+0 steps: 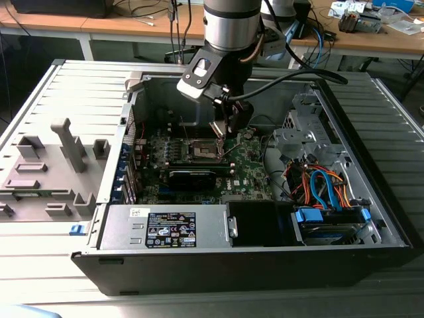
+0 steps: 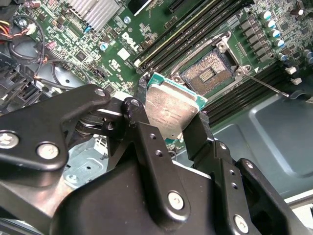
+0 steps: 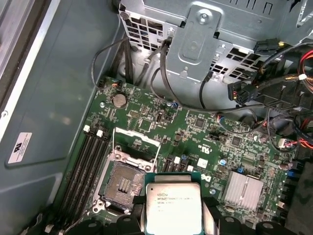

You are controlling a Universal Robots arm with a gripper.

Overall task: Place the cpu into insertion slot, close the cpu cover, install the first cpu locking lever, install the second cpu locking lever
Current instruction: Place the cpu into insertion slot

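Note:
My gripper (image 1: 222, 127) hangs inside the open computer case, shut on the cpu (image 2: 171, 108), a flat square chip with a silvery top and green edge. In both wrist views the black fingers (image 2: 138, 122) clamp two opposite sides of it. The cpu (image 3: 173, 208) floats a little above the green board, right beside the insertion slot (image 3: 122, 185) and not seated in it. The insertion slot (image 2: 208, 73) lies bare, its dark pin field showing. The cpu cover (image 3: 135, 142) is swung open behind the slot. A thin locking lever (image 2: 266, 86) sticks out free beside the slot.
Memory slots (image 3: 83, 166) run along both sides of the socket, and a finned heatsink (image 3: 243, 188) lies farther off on one side. The case holds a power supply (image 1: 165, 228), a drive cage with coloured cables (image 1: 324, 189) and a metal bay (image 3: 205, 34). A grey fixture (image 1: 53, 165) stands outside.

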